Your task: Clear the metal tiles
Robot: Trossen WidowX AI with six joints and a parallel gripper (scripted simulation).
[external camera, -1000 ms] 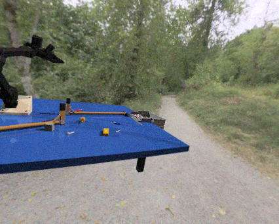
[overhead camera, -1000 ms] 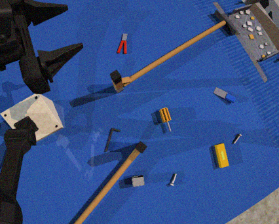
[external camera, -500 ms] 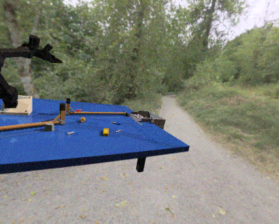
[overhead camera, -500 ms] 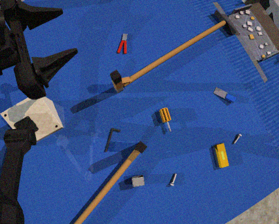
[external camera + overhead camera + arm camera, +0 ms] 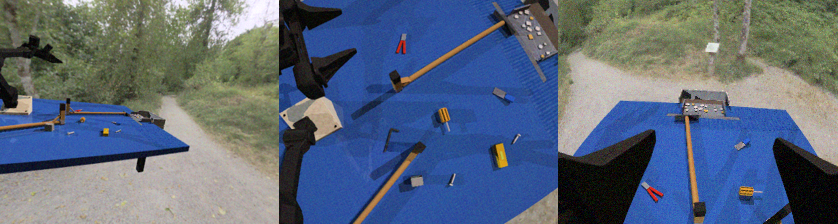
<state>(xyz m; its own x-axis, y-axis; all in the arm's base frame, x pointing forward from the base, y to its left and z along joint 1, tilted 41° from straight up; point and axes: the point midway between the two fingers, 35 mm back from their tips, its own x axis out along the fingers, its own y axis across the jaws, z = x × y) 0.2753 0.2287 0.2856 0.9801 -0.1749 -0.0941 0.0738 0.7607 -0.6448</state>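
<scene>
My gripper [image 5: 348, 31] [image 5: 717, 141] is open and empty, raised above the table behind the near end of the long scraper. The long scraper [image 5: 456, 51] [image 5: 98, 113] [image 5: 690, 155] lies on the table, its wooden handle running to the steel plate; an upright dark-topped grip block [image 5: 395, 76] [image 5: 700, 209] stands at its near end. Its dark head is at the plate's near edge, partly hidden by a grey cross bar [image 5: 529, 57]. Several white and orange tiles [image 5: 528, 23] [image 5: 706, 110] lie on the steel plate [image 5: 532, 46] [image 5: 713, 114]. The catch box [image 5: 158, 122] [image 5: 708, 94] adjoins the plate's far edge.
A second wooden-handled tool [image 5: 387, 188] [image 5: 26, 126] lies nearer the arm base. Red pliers [image 5: 400, 45] [image 5: 653, 191], an orange screwdriver [image 5: 444, 115] [image 5: 746, 191], a blue-grey item [image 5: 499, 92] [image 5: 742, 144], a yellow block [image 5: 501, 155], a grey block [image 5: 416, 181], a hex key and two bolts lie around.
</scene>
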